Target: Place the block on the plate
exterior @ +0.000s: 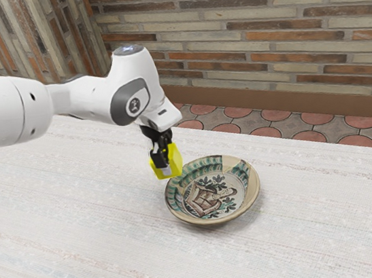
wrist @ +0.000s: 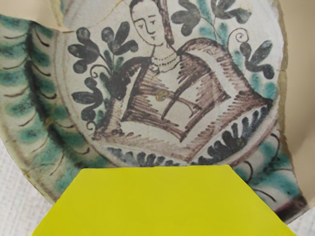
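Block (exterior: 175, 162) clenched in gripper (exterior: 166, 167), held above table (exterior: 81, 228) by plate (exterior: 251, 188) rim, presumably high to clear rim before lowering

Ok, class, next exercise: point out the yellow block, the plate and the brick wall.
Yellow block (wrist: 162, 201): wrist view, its broad visible face.
Plate (exterior: 252, 190): exterior view, its plain beige side.
Brick wall (exterior: 282, 35): exterior view, bricks above the floor tiles.
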`<move>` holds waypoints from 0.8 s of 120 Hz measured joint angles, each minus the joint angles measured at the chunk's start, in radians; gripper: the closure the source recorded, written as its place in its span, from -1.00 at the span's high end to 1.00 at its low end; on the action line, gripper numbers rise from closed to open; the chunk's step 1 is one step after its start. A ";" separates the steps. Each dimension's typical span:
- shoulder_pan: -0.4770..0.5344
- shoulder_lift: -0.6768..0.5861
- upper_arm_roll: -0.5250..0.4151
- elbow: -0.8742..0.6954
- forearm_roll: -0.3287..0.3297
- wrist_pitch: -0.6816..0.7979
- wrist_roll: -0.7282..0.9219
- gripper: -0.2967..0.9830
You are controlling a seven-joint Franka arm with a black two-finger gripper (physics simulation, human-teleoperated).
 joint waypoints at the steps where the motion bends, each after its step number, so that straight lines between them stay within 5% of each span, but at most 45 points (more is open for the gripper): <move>1: -0.004 0.001 0.000 0.000 -0.001 -0.001 0.000 0.09; 55: -0.105 0.220 -0.025 0.148 -0.016 -0.009 -0.027 0.10; 96: -0.100 0.170 -0.026 0.142 -0.019 -0.020 -0.044 0.43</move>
